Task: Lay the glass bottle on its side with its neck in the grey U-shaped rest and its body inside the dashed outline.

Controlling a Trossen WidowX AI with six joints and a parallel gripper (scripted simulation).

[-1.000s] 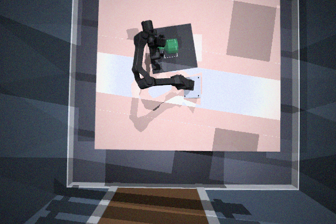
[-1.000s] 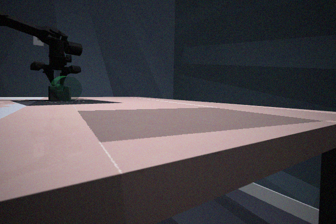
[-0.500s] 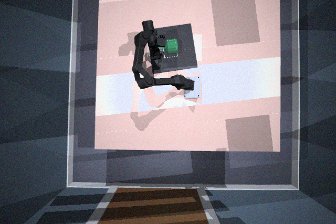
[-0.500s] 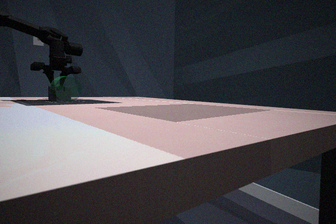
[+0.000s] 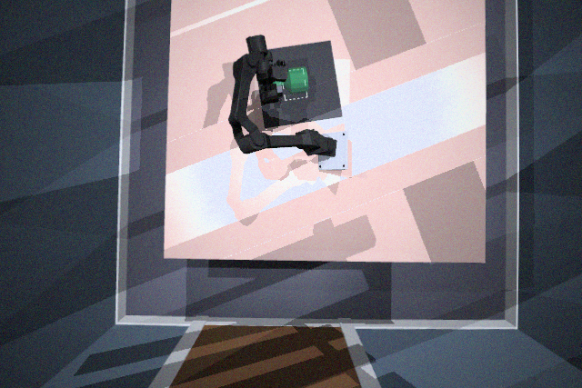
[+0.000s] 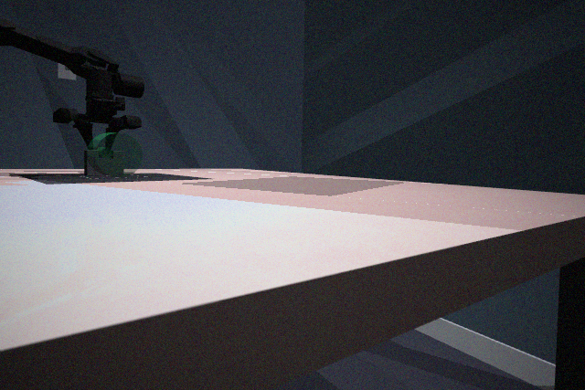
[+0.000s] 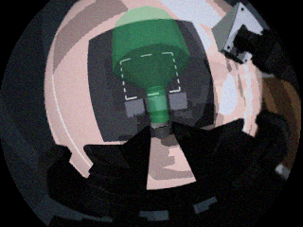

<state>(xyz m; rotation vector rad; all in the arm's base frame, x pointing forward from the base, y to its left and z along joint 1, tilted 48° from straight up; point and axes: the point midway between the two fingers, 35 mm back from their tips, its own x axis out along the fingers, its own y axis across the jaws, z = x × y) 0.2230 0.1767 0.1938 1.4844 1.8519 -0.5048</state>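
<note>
Fingers (image 5: 275, 84) (image 6: 100, 145): standing partly open around the neck; contact, you cannot tell. Glass bottle (image 5: 297, 80) (image 6: 128, 152) (image 7: 151, 52): lying sideways, neck between the grey rest's (image 5: 279, 89) (image 6: 89, 166) (image 7: 178, 101) uprights. Pink bench (image 5: 436, 139) (image 6: 283, 244) (image 7: 71, 104): spreading around the rest. Dark walls (image 6: 212, 46): rising behind it.
</note>
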